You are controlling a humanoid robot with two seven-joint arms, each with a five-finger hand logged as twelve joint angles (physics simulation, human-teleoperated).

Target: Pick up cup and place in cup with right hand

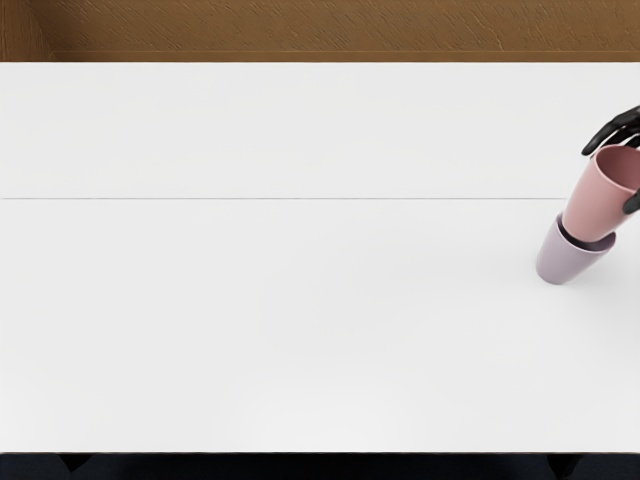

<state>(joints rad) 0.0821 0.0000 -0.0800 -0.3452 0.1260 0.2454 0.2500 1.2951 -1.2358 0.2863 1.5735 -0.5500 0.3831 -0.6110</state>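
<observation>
The right hand (622, 128), entering at the right edge of the frame, holds the pink cup (596, 205) between its fingers on the far side and its thumb at the near side of the rim. The pink cup's base sits at the mouth of the lavender cup (564, 262), which stands on the tabletop (300, 300), right of centre.

I look down on a white table (280, 330), with a thin grey line (280, 198) running crosswise over its far half. Beyond the table's far edge I see a brown, grained surface (320, 28), lit unevenly. Along the table's near edge, on my side, lies a very dark blue-black strip (320, 467).
</observation>
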